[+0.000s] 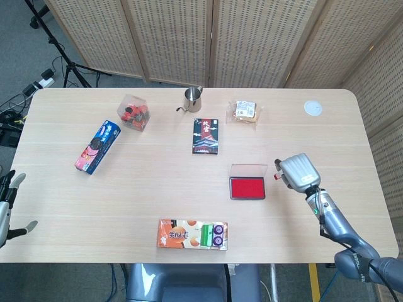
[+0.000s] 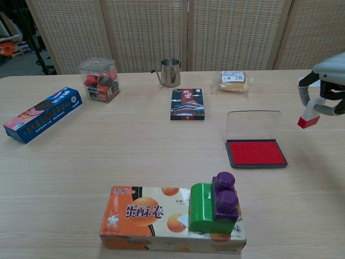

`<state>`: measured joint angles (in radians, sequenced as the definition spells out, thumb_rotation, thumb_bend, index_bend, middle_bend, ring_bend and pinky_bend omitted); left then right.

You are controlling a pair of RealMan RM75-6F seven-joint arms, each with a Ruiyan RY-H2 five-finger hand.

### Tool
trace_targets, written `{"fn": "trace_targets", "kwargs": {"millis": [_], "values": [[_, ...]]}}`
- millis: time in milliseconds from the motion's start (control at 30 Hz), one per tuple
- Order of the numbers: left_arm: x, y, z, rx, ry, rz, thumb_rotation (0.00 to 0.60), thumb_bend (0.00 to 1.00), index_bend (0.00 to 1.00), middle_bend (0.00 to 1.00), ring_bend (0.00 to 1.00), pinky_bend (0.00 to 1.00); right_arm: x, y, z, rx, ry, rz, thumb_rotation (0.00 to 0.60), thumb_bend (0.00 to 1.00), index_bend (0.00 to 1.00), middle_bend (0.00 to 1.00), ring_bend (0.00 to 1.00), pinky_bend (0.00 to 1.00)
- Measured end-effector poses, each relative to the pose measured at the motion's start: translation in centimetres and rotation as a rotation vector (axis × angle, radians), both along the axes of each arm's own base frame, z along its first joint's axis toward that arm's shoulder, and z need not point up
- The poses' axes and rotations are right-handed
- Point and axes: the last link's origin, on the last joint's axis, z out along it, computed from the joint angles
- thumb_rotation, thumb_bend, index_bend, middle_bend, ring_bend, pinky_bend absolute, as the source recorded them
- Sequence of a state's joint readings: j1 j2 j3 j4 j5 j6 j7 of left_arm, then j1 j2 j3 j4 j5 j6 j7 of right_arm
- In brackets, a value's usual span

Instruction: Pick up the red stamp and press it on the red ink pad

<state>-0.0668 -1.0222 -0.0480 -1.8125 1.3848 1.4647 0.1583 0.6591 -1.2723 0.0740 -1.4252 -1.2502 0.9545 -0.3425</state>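
Observation:
The red ink pad (image 1: 247, 189) (image 2: 255, 152) lies open on the table, its clear lid (image 2: 253, 125) standing up behind it. My right hand (image 1: 298, 173) (image 2: 328, 86) hangs in the air to the right of the pad, well clear of it. It grips the red stamp (image 2: 309, 117), a white body with a red base pointing down; in the head view only a small red-and-white tip shows at the hand's left edge. My left hand (image 1: 7, 211) sits off the table's near-left edge, fingers spread, holding nothing.
An orange snack box (image 2: 161, 218) with a green and purple block (image 2: 215, 208) lies near the front. A dark booklet (image 2: 187, 103), metal cup (image 2: 171, 72), wrapped bread (image 2: 232, 81), clear candy box (image 2: 99, 80), blue cookie box (image 2: 43, 114) and white disc (image 1: 313, 107) lie further back.

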Motion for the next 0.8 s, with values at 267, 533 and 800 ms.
{"fn": "trace_targets", "kwargs": {"millis": [267,533,800], "values": [[0.1,0.0,-0.3,-0.007,0.01,-0.001,0.6,0.0,0.0,0.0,0.0,0.0,-3.7,0.5,-2.1,0.022,-0.012,-0.072,0.6,0.57,0.52,0.94,1.0,1.0],[0.1,0.0,-0.3,-0.008,0.01,-0.001,0.6,0.0,0.0,0.0,0.0,0.0,-5.0,0.5,-2.8,0.019,-0.022,-0.089,0.6,0.54,0.52,0.94,1.0,1.0],[0.2,0.0,-0.4,-0.009,0.011,-0.006,0.6,0.0,0.0,0.0,0.0,0.0,-5.4,0.4,-3.0,0.015,-0.018,-0.09,0.6,0.39,0.52,0.94,1.0,1.0]]}}
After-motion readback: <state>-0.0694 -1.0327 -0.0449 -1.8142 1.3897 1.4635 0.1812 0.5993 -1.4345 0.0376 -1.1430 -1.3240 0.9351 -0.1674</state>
